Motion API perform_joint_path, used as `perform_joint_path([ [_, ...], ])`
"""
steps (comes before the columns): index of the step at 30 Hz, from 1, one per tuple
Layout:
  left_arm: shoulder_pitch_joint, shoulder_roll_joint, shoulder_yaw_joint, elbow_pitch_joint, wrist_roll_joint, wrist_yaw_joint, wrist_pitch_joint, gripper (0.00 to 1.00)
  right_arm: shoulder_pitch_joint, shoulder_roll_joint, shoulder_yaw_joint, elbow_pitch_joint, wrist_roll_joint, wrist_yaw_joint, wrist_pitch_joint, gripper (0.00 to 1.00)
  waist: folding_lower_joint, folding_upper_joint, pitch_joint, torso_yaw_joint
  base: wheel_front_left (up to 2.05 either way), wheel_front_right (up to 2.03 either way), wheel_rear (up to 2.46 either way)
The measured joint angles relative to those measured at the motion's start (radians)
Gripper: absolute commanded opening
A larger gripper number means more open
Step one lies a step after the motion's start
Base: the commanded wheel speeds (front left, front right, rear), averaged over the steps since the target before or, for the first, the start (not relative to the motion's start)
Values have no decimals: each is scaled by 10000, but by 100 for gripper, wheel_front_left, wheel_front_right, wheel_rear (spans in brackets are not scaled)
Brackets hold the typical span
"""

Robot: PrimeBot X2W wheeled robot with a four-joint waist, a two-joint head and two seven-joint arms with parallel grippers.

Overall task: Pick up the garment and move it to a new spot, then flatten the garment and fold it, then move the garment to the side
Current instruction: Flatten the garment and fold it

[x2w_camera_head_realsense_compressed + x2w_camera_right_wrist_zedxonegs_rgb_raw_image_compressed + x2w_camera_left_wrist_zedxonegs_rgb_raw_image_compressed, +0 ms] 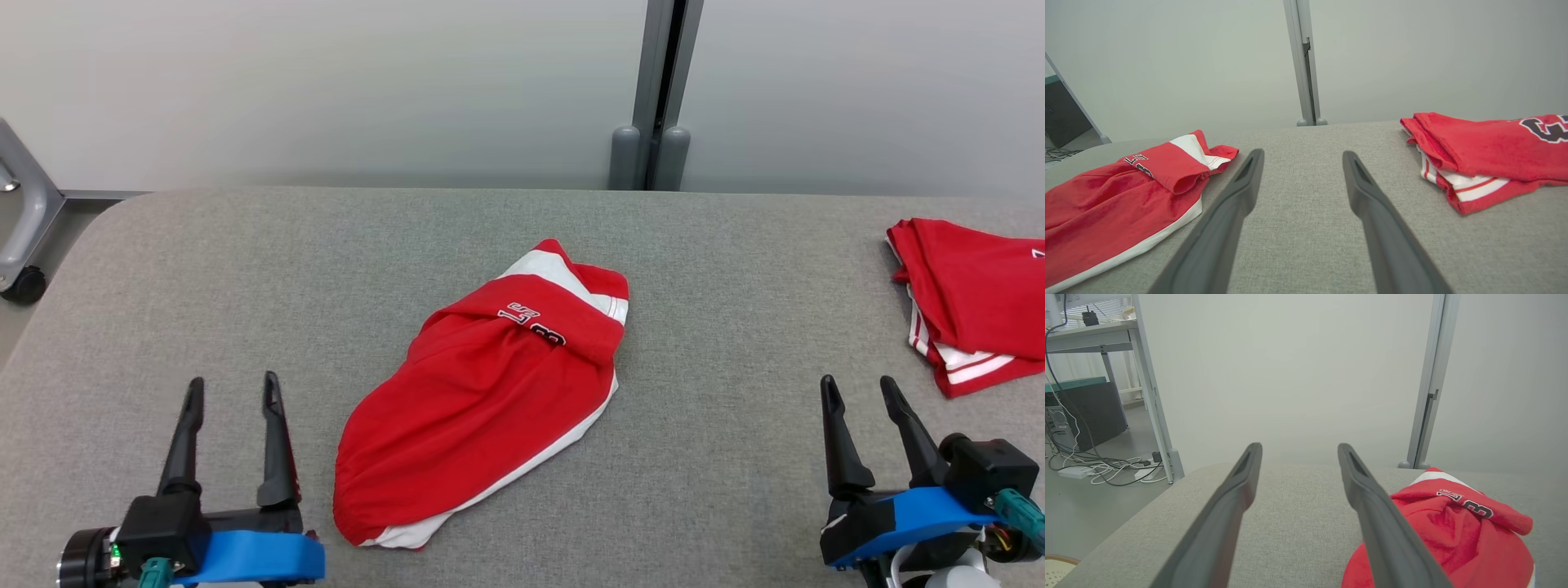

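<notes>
A red garment (pixel 482 392) with white side stripes and dark lettering lies loosely bunched in the middle of the grey padded table (pixel 718 343), its top part folded over. It also shows at the lower right of the left wrist view (pixel 1449 531) and at the left of the right wrist view (pixel 1126 192). My left gripper (pixel 233 392) hovers at the lower left, just left of the garment, open and empty. My right gripper (pixel 857 388) stands open and empty at the lower right, well apart from the garment.
A second red and white garment (pixel 971 302) lies folded at the table's right edge, just beyond my right gripper. A grey post (pixel 657 98) stands behind the table against the pale wall. A wheeled frame (pixel 20 220) and floor cables (pixel 1106 469) sit off the left end.
</notes>
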Motion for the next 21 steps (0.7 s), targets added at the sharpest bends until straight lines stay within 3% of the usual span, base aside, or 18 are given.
perform_joint_path([
  [14, 255, -596, 1290, 140, 842, -849, 0, 100, -12, -2, -119, 222, -75, 0, -13, 100, 1, 0, 174, -97, 0, 0, 0],
  [21, 249, -888, 1478, 207, 1143, -1166, 0, 100, -506, -171, 476, 554, -75, 0, 142, 100, 1, 0, 259, 69, 0, 0, 0],
])
